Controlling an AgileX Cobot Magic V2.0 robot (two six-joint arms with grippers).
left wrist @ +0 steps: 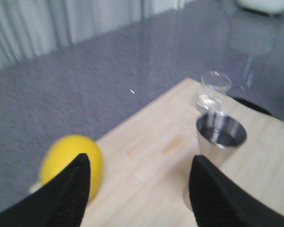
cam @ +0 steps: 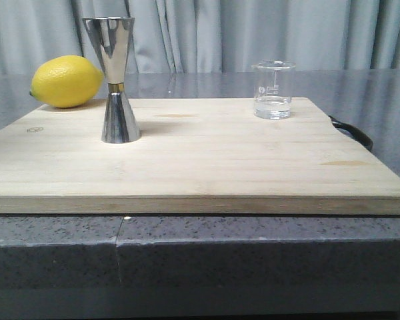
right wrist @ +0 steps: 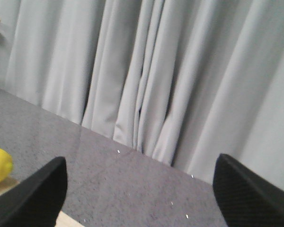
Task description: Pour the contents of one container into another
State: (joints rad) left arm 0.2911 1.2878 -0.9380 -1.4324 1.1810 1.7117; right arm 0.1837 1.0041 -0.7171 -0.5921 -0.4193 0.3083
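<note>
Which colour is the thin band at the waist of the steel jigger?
Gold. The band on the jigger shows best in the front view.

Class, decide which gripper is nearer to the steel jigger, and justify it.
Left. The left gripper hovers open in front of the jigger, off to its left. The right gripper faces the curtain; no jigger shows in its view.

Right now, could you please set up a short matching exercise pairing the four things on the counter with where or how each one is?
Things:
1. lemon
2. jigger
3. beaker
4. cutting board

Descriptions:
A. upright on the board's left side
B. at the board's far right, a little clear liquid inside
C. lies flat on the grey counter
D. at the board's far left corner

Pairs: 1-D, 2-A, 3-B, 4-C
</note>
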